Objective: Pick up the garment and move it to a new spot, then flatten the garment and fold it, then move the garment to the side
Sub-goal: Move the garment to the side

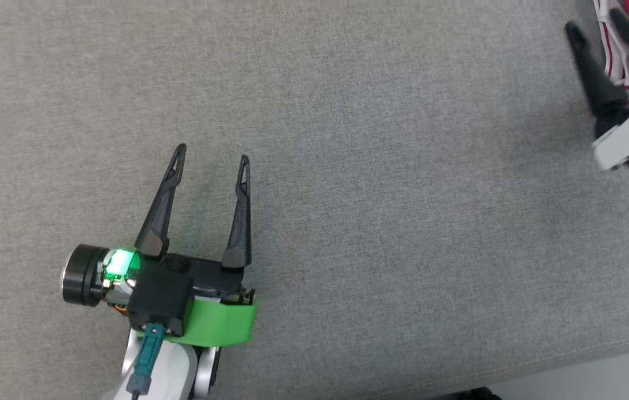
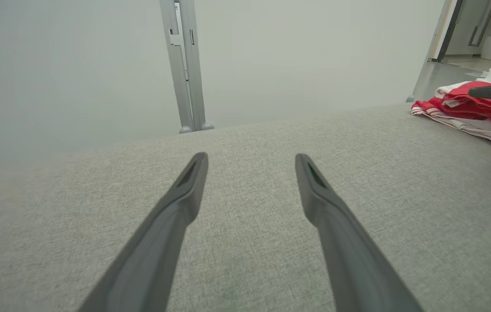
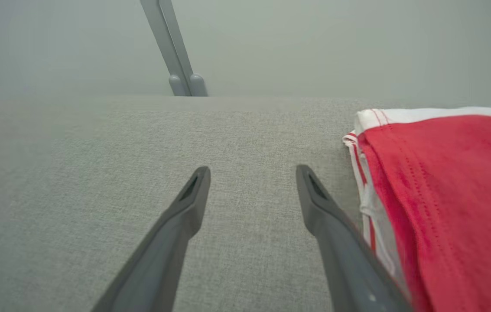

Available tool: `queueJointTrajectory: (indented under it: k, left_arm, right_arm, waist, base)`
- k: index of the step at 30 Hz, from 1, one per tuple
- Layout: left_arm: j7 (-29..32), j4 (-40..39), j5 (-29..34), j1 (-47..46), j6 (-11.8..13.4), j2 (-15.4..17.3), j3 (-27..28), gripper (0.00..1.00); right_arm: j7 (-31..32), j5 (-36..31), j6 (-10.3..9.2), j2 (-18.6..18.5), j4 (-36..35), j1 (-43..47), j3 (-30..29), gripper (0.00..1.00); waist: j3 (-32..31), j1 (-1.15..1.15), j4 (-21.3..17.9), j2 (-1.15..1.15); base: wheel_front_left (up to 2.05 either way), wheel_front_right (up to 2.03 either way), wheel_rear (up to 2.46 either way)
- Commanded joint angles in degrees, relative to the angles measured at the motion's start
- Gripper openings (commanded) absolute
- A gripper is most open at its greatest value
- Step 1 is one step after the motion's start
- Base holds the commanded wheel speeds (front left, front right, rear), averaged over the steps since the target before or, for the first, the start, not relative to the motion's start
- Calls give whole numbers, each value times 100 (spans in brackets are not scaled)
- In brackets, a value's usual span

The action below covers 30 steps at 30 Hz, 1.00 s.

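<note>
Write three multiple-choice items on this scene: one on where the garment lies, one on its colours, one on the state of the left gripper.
1. In the head view, the garment lies on the grey surface at:
A. the upper right corner
B. the centre
C. the lower left corner

2. The garment is:
A. blue and yellow
B. all black
C. red and white

3. The left gripper is:
A. shut on the garment
B. open and empty
C. shut on nothing

Answers:
1 A: it sits at that corner, beside the right gripper.
2 C: red cloth with white, red-striped edges.
3 B: its fingers stand apart over the grey surface, with nothing between them.
</note>
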Motion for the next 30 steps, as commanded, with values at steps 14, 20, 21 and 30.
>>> queueJointTrajectory:
  k: [14, 20, 21, 30]
  left_arm:
    - [4, 592, -411, 990, -742, -642, 1475, 100]
    - [5, 453, -278, 1290, -927, -684, 1630, 100]
    - [5, 435, -316, 1342, -959, -686, 1614, 100]
    - [5, 449, -375, 2007, -1028, -686, 1609, 100]
  right_arm:
    - [-17, -2752, -10, 2381, -566, 2232, -1932, 100]
    - [-16, -3685, -10, 3000, -1187, 3181, -2853, 100]
    - [-17, -3782, -10, 3074, -1273, 3321, -2967, 100]
    - [-18, -4214, -10, 3571, -1571, 4585, -3369, 100]
  waist:
    - [-1693, 0, 731, 0]
    - [-2030, 0, 791, 0]
    - [-2085, 0, 794, 0]
    - [-2844, 0, 724, 0]
  base:
    - [0, 0, 0]
    - [0, 0, 0]
    - [0, 0, 0]
    - [0, 0, 0]
